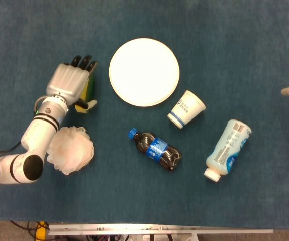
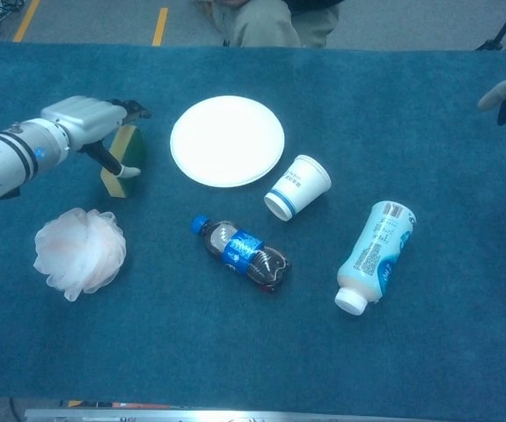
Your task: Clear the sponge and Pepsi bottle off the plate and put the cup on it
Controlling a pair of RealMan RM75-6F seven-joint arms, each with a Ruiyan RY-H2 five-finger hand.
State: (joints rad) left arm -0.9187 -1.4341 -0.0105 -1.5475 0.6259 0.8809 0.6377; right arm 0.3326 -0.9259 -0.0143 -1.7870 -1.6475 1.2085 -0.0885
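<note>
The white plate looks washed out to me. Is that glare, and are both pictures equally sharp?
Head view: the plate is overexposed to a flat white, its surface detail lost, while the cup print stays fairly crisp. Chest view: the plate is again bright, the image softer and grainier, with a bluish cast; the right hand at the edge is blurred.

You can't read much here. The white paper cup with blue band has dark blue print on its side, too small to make out. The small dark-cola plastic bottle w/ blue cap wears a blue wrap label, brand marks not legible at this res. The white-and-pale-blue plastic bottle lying on its side shows a printed back panel near its base, text blurred, unreadable.
</note>
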